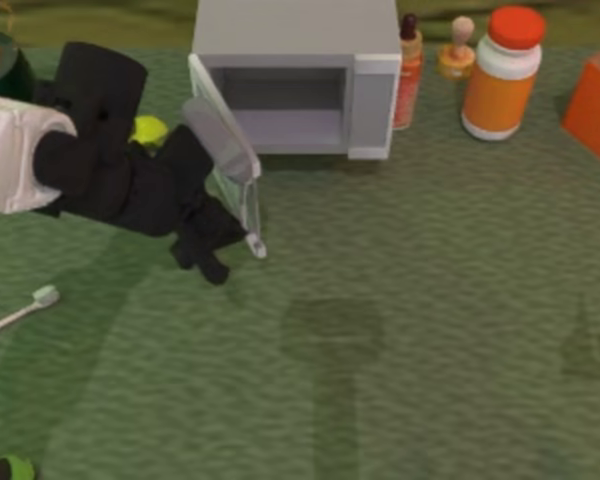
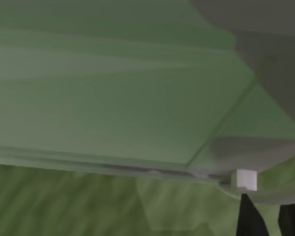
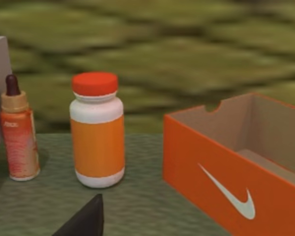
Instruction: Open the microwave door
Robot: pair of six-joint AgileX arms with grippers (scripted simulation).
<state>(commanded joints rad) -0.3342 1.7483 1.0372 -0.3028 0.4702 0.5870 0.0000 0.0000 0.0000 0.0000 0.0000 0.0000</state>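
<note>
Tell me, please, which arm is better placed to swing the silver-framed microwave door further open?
The left. Its gripper is at the free handle edge of the silver-framed, grey-windowed microwave door, already swung well out from the light-grey boxy microwave. The right arm is outside the top view, facing the orange bottle.

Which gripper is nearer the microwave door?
Left. The left gripper is at the microwave door's free handle edge; the right gripper is outside the top view, off toward the orange box.
</note>
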